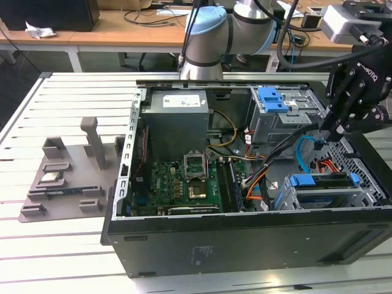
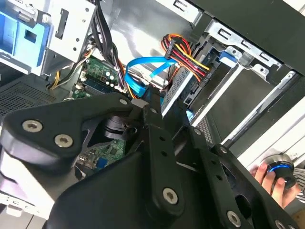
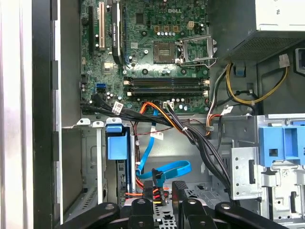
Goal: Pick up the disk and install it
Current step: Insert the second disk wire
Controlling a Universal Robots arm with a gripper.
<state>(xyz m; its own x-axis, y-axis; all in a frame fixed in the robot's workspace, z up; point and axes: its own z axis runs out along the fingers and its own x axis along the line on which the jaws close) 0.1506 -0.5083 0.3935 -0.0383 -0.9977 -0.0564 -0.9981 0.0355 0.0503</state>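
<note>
The disk (image 1: 318, 187), a flat silver drive framed by a blue plastic bracket, sits inside the open computer case (image 1: 245, 245), in the lower bay near the case's front corner.

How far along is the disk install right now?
Looks done: the disk, in its blue bracket, already lies in the drive bay at the exterior view's right end of the case. In hand: the gripper hangs above that bay, apart from the disk. Left: whether the disk is fully seated cannot be told, and the blue cable loops loosely above it.
</note>
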